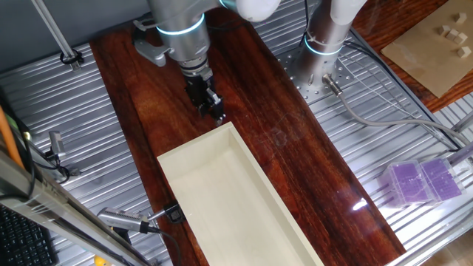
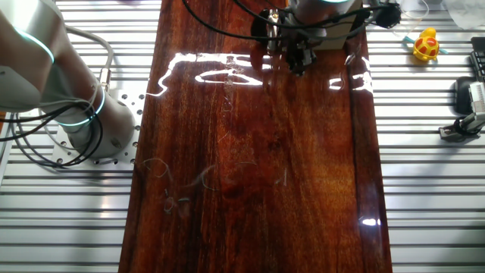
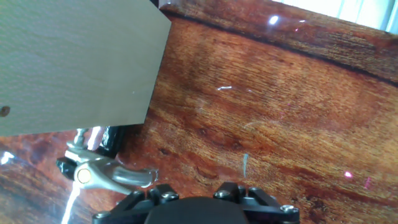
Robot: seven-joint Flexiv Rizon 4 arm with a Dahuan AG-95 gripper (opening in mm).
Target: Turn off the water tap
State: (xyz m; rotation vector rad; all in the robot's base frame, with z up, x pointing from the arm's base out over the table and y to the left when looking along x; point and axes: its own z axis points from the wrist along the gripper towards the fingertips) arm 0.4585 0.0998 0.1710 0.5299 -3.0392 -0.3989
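Observation:
The tap shows only in the hand view: a small silver tap lever point(image 3: 112, 177) on a black mount point(image 3: 104, 142) lies on the wooden board at the lower left, next to the cream box wall point(image 3: 74, 62). My gripper point(image 1: 214, 111) hangs low over the board just beyond the end of the cream box point(image 1: 196, 142). It also shows in the other fixed view point(image 2: 298, 64) at the top. In the hand view only the gripper's black base point(image 3: 199, 208) shows; the lever lies just to its left. The fingertips are hidden, so I cannot tell how the jaws stand.
The long cream box fills the near middle of the dark wooden board point(image 1: 295, 148). A second arm's base point(image 1: 325, 37) stands on the metal table at the right. Purple boxes point(image 1: 421, 181), a yellow duck point(image 2: 427, 45) and a metal tool point(image 1: 122, 220) lie off the board.

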